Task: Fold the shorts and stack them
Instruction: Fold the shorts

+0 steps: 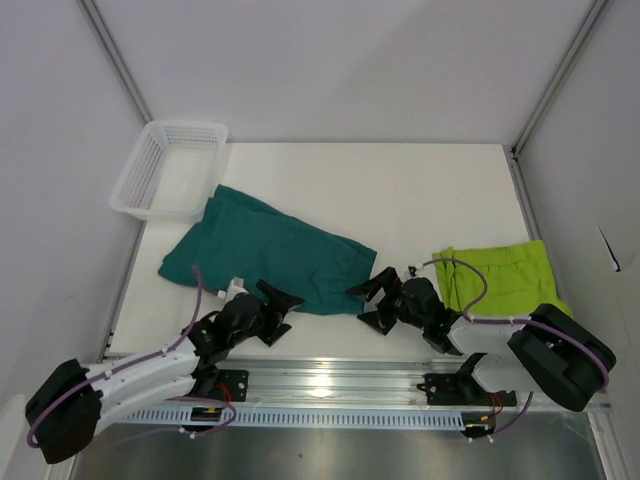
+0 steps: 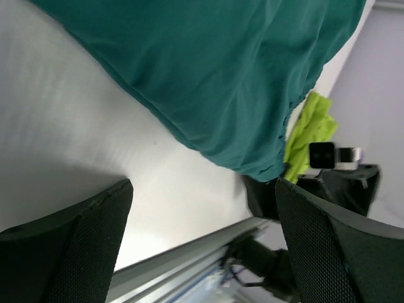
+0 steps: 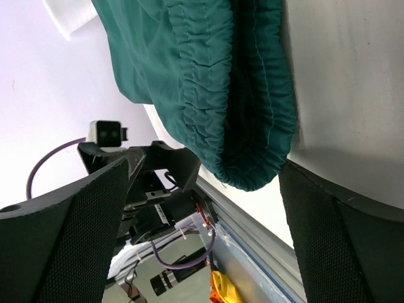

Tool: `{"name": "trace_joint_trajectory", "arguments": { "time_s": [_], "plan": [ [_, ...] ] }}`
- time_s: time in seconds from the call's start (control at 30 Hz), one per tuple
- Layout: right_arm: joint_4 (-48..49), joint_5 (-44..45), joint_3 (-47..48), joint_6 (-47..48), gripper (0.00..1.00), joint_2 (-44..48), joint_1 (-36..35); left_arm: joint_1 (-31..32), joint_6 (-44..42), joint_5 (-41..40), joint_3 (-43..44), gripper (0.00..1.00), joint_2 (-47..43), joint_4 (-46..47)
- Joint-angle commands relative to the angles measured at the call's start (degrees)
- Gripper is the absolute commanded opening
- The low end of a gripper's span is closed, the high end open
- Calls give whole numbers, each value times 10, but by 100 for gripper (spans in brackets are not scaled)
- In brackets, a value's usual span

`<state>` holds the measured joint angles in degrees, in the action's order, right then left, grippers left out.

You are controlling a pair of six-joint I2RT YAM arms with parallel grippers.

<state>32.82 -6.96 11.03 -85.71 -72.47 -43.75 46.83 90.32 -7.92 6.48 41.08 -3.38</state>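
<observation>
1. Teal soft-fabric shorts (image 1: pixel 270 255) lie spread on the white worktop (image 1: pixel 400 190), just beside a white plastic mesh basket (image 1: pixel 170 165).
2. Lime green fabric shorts (image 1: pixel 505 275) lie apart, at the right.
3. We see the left pincer (image 1: pixel 283 315) and the right pincer (image 1: pixel 368 304) spread wide and empty, at the teal pair's near edge.

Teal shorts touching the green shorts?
Apart. Top view shows bare table between the teal shorts and the green shorts; their edges never meet.
</observation>
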Motion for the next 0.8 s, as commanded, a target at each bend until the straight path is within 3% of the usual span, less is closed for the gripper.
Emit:
{"name": "trace_joint_trajectory", "arguments": {
  "time_s": [0.0, 0.2, 0.33, 0.4, 0.43, 0.47, 0.5, 0.77],
  "plan": [
    [43, 26, -4, -15, 99, -8, -5, 5, 80, 24, -22, 96, 84, 95],
    [23, 40, -4, -14, 99, 14, -10, 13, 95, -8, 10, 95, 176, 115],
    [-1, 55, -5, -8, 99, 43, -10, 23, 122, -64, 2, 85, 176, 108],
    [-15, 61, -4, -6, 98, 58, -10, 22, 132, -93, -2, 77, 175, 108],
    [-18, 62, -5, -6, 98, 59, -10, 23, 132, -100, -2, 70, 175, 108],
    [-19, 62, -5, -7, 98, 62, -10, 24, 130, -118, -2, 57, 174, 112],
    [-19, 63, -4, -7, 98, 63, -10, 30, 134, -127, -1, 54, 175, 112],
    [13, 48, -13, -15, 98, 37, -12, 46, 159, -164, 20, 56, 229, 121]
  ]
}}
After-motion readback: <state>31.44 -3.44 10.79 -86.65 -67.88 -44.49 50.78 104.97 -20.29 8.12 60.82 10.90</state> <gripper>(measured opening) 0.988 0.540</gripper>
